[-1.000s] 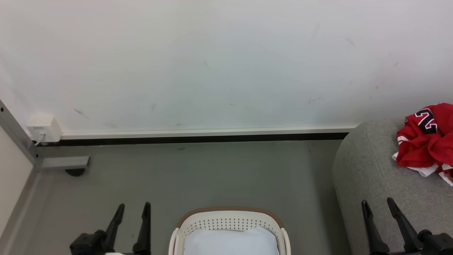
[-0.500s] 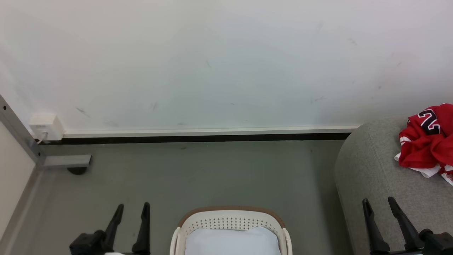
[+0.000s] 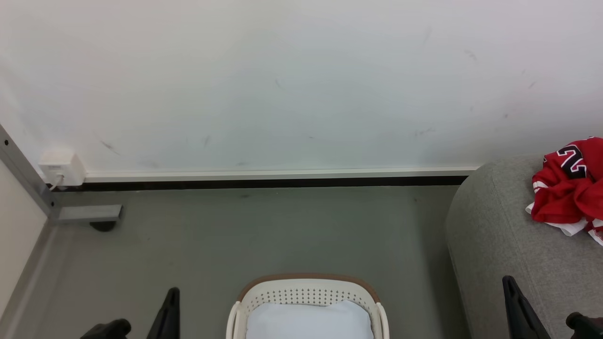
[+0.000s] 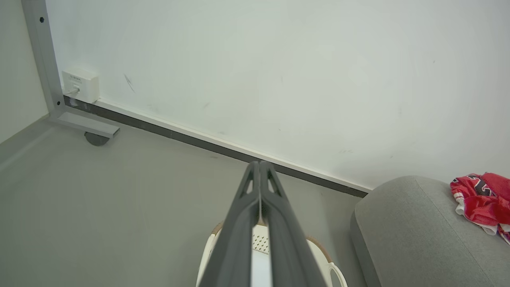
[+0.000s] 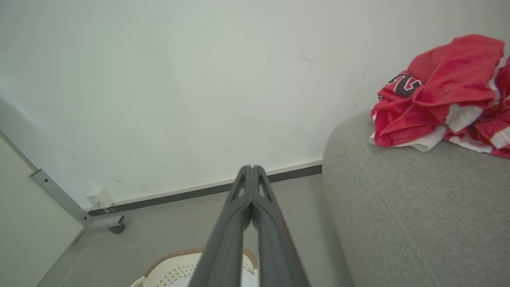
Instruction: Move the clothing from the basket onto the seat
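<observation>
The red jersey point(image 3: 567, 188) with its black number lies crumpled on the grey seat point(image 3: 499, 235) at the right; it is also in the right wrist view point(image 5: 438, 87). The white basket point(image 3: 306, 278) with the brown rim stands on the floor at the bottom centre, holding a pale blue-white cloth point(image 3: 308, 322). My left gripper point(image 3: 170, 306) is low, left of the basket, shut and empty; its fingers point(image 4: 259, 167) are pressed together. My right gripper point(image 3: 516, 301) is low in front of the seat, fingers point(image 5: 252, 171) also closed on nothing.
A white wall with a dark baseboard point(image 3: 264, 182) runs behind the grey floor. A white socket box point(image 3: 59, 168) and a metal frame foot with a caster point(image 3: 87, 214) sit at the left. Open floor lies between the basket and the wall.
Both grippers have shut, each showing as a single dark blade, and both have dropped lower in the head view. The jersey, basket and seat have stayed put.
</observation>
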### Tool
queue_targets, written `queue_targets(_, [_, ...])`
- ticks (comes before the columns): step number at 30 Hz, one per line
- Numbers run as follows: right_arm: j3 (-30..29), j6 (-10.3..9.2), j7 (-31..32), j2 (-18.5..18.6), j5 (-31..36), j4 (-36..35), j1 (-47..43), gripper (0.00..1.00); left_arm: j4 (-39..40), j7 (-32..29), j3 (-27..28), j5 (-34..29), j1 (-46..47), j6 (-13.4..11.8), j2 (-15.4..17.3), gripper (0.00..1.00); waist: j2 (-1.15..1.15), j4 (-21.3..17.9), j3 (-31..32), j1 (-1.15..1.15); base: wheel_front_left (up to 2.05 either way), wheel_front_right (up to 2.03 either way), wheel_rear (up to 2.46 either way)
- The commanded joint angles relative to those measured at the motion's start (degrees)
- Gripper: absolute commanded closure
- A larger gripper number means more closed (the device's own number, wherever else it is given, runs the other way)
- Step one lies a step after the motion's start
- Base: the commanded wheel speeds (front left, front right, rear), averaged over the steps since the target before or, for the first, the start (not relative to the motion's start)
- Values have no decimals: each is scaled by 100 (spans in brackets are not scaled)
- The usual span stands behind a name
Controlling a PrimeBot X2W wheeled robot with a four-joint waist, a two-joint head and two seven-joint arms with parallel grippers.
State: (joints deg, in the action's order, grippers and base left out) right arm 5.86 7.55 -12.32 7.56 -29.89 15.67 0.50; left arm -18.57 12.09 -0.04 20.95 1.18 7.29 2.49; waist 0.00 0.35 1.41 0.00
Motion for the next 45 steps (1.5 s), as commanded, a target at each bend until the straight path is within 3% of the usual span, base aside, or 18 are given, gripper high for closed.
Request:
queue_targets(1, [-70, -1, 44, 23, -243, -92, 130, 100, 109, -44, 51, 278, 144, 3, 23, 100, 0, -1, -2, 0, 0, 0, 0])
queue_targets(16, [-343, -3, 478, -84, -1704, -118, 259, 100, 213, -472, 189, 1944, 236, 8, 31, 100, 0, -7, -27, 0, 0, 0, 0])
queue_targets(45, [-697, -5, 1035, -226, -3529, -146, 397, 100, 319, -1031, 383, 4029, 365, 16, 42, 100, 0, -15, -66, 0, 0, 0, 0])
